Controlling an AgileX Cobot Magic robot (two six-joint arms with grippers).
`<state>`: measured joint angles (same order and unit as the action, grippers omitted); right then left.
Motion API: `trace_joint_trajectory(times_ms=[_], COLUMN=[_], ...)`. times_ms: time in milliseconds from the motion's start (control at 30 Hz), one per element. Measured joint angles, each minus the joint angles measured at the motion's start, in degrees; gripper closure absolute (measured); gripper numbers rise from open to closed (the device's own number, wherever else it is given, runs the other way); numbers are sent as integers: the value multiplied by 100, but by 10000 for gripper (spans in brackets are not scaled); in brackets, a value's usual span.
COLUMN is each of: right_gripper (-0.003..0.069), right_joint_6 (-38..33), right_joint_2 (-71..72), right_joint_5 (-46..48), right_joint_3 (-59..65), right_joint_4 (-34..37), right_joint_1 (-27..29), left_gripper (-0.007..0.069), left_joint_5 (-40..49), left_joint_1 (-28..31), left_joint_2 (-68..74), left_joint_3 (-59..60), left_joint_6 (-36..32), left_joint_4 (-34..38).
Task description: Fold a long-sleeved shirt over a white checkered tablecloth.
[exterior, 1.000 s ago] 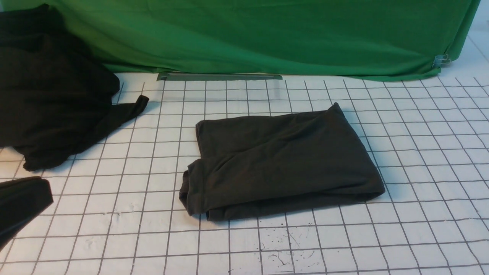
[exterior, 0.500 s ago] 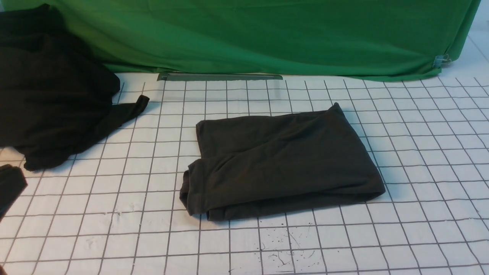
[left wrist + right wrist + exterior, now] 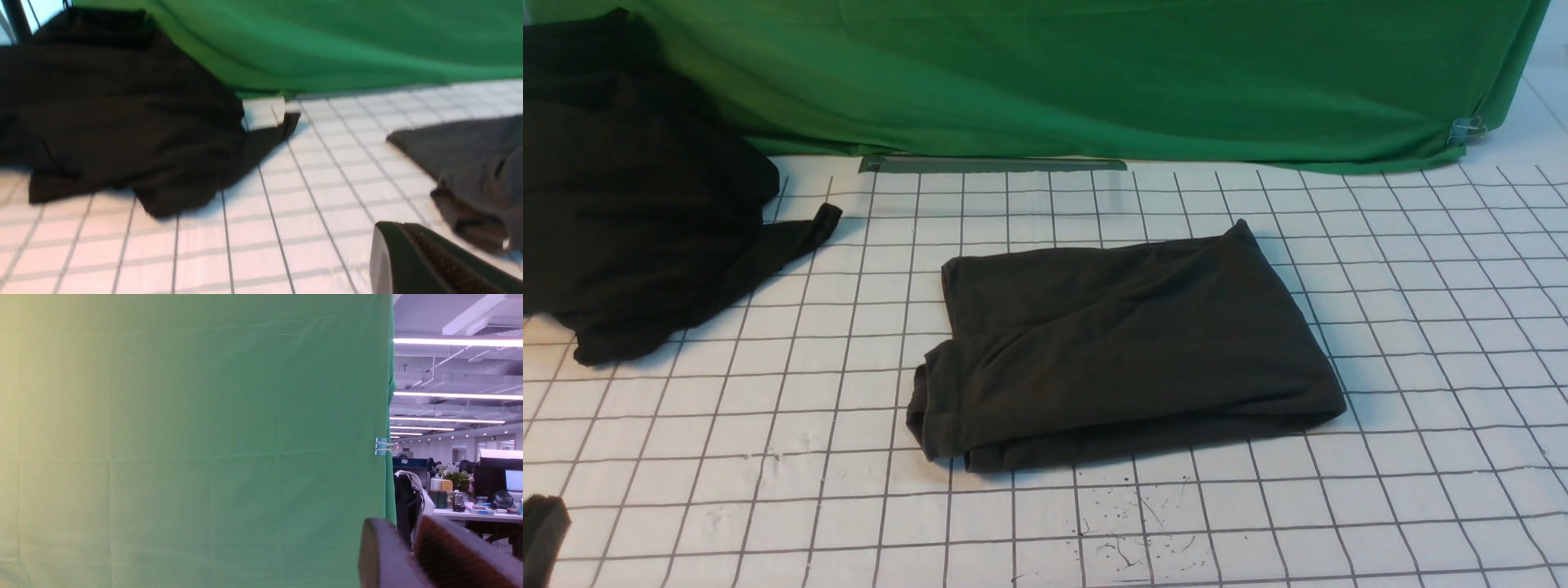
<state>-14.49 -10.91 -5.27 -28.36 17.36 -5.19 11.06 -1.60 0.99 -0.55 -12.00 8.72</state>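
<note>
Trouble from here would come only if we swept our left gripper [image 3: 408,261] sideways and low, since its closed, empty jaws could catch the near edge of the shirt [image 3: 1119,351] and pull the fold open. That shirt lies forward and to the right of this gripper, flat on the checkered tablecloth [image 3: 768,457], folded into a compact dark brown rectangle with soft creases and no print showing. A black bundle [image 3: 637,196] sits forward and left. Our right gripper [image 3: 408,555] points at the green cloth [image 3: 196,437]; we cannot tell its jaw state.
</note>
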Motion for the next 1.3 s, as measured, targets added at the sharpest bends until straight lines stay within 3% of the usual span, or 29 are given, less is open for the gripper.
trace_joint_trajectory(times_ms=[433, 1300], right_gripper=[496, 433], right_joint_6=[0, 0], right_joint_2=[0, 0], right_joint_5=[-7, -2], right_joint_3=[0, 0], right_joint_4=[0, 0], right_joint_1=[0, 0], left_gripper=[623, 622], left_joint_5=[182, 182], left_joint_1=[347, 355], left_joint_2=[-92, -92], left_joint_3=[92, 92], left_joint_6=[-104, -131], left_joint_4=[198, 198])
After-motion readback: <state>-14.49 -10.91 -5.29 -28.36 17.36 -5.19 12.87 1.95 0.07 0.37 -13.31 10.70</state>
